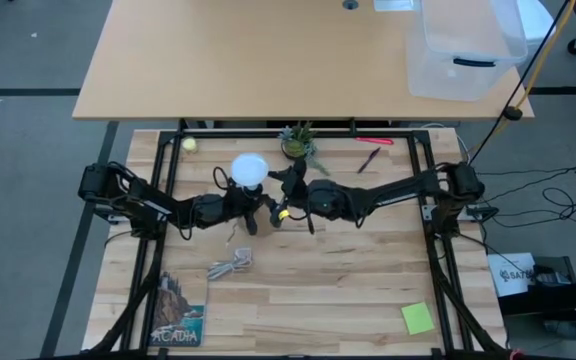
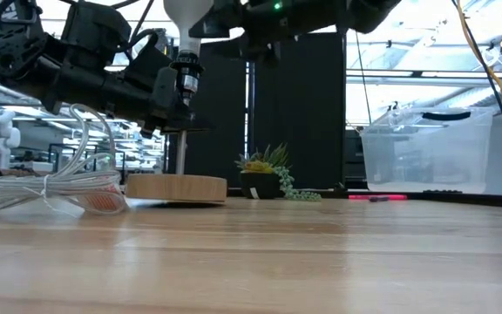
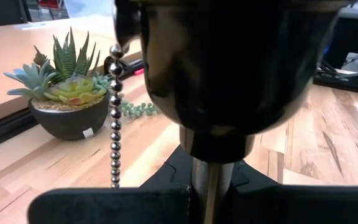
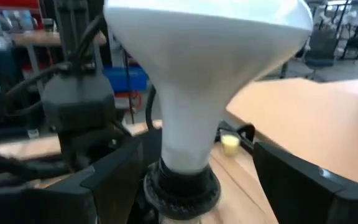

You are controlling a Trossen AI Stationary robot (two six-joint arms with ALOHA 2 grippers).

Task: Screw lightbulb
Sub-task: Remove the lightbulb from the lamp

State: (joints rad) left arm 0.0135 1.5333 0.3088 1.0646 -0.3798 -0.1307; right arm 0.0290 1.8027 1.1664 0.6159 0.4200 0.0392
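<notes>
The white lightbulb (image 4: 191,81) stands upright, its pale cone's narrow end in the black socket (image 4: 182,186) of the wooden stand (image 2: 175,187); its screw base is hidden. It shows as a white globe from above (image 1: 249,168). My left gripper (image 2: 174,98) is shut on the stand's thin metal rod. My right gripper (image 4: 197,180) is open, one finger on either side of the bulb's cone just above the socket; I cannot tell whether they touch it. A ball chain (image 3: 115,118) hangs from the socket. My left gripper pinches the stand's metal rod (image 3: 207,186) just beneath the black socket (image 3: 229,74), between its two fingers. The fingers come level from the table's left and lie across the rod. The stand is upright, with its round wooden base on the table.
A potted succulent (image 1: 298,143) stands just behind the stand, with a red pen (image 1: 368,158) to its right and a yellow ball (image 1: 189,144) at the far left. A bundled cable (image 1: 230,266), a book (image 1: 180,310) and a green note (image 1: 417,318) lie nearer.
</notes>
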